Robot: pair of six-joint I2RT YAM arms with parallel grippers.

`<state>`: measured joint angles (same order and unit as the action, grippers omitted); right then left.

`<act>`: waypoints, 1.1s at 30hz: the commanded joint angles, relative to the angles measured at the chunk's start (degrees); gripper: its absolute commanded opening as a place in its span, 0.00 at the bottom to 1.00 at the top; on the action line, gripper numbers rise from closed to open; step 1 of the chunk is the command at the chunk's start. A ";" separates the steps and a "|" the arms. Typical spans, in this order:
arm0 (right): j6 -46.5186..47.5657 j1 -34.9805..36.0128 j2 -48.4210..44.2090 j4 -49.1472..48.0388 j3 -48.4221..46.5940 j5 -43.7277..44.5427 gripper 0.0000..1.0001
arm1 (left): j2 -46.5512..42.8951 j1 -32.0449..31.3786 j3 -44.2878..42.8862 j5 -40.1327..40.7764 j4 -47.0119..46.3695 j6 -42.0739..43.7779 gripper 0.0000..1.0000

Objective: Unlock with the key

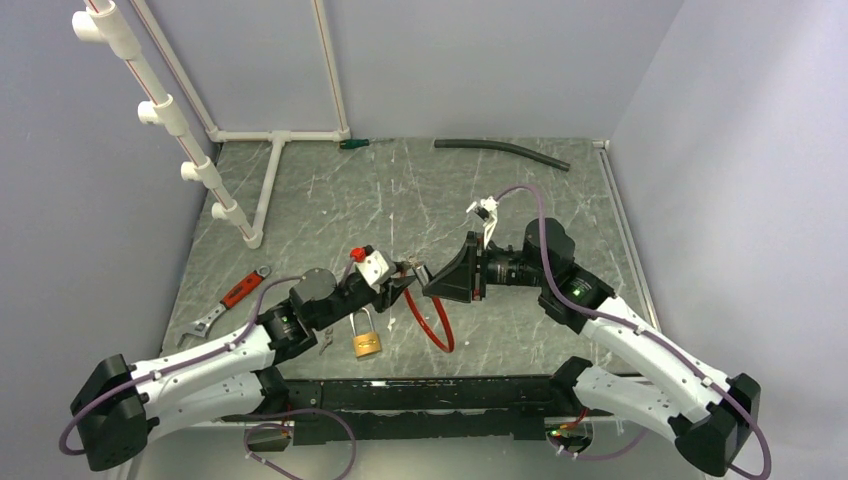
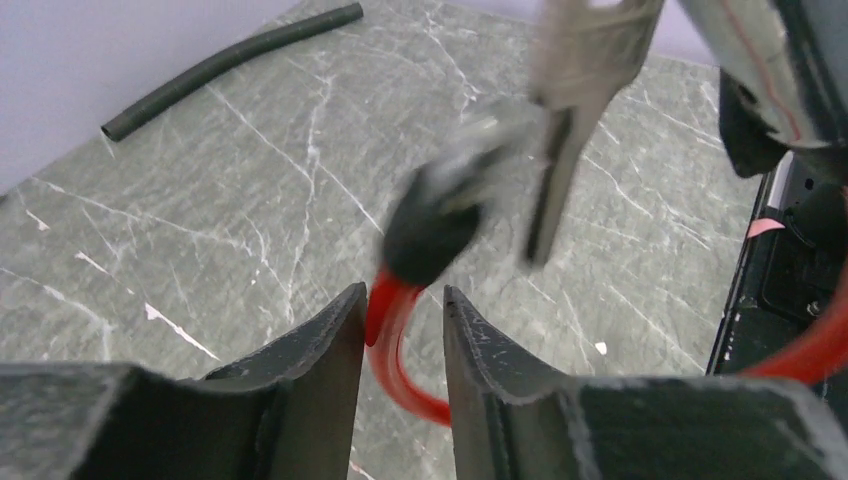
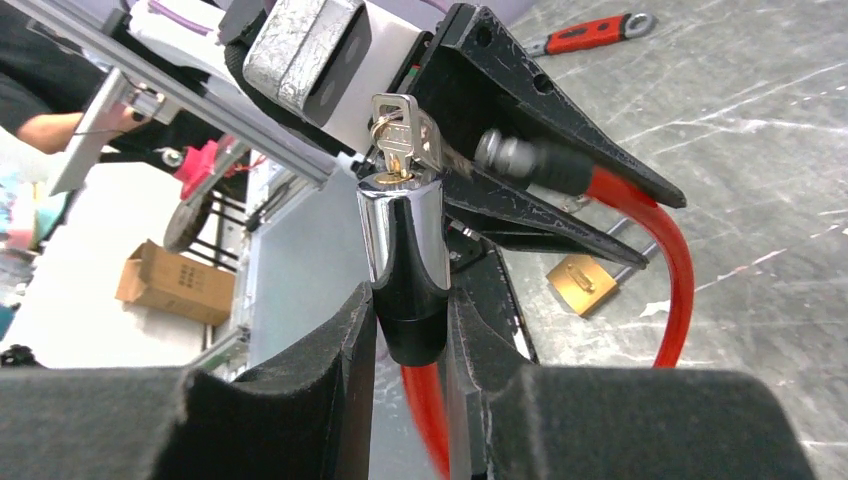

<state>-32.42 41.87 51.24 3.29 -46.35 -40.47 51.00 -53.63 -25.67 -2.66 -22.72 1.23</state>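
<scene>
Right gripper (image 3: 410, 295) clamped on chrome lock body (image 3: 400, 225). Key (image 3: 398, 130) seated in lock top, just beyond fingertips. Red cable (image 2: 385, 325) passes between left gripper (image 2: 402, 295) fingers; grip there unclear.

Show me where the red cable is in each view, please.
Top: the cable loops at centre, beside the padlock.
Left wrist: bottom centre, between the left jaws.
Right wrist: right of centre, past the lock held in the right jaws.
Shared: the grey table.
</scene>
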 commanded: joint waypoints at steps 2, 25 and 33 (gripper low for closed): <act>-7.78 -2.07 0.85 -12.68 0.98 -6.98 0.00 | 0.61 -0.29 -0.40 0.64 -9.40 3.61 0.21; 11.82 -3.99 -14.34 14.78 -17.79 20.07 0.00 | -4.45 -0.06 7.38 28.24 2.63 -11.95 0.00; 12.66 -3.98 -17.64 17.66 -20.41 22.19 0.00 | -2.14 1.39 8.36 29.87 4.27 -19.22 0.00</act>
<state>-20.93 38.17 34.81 22.87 -63.42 -21.21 48.51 -52.86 -18.68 23.81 -20.23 -14.83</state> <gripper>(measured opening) 0.261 0.127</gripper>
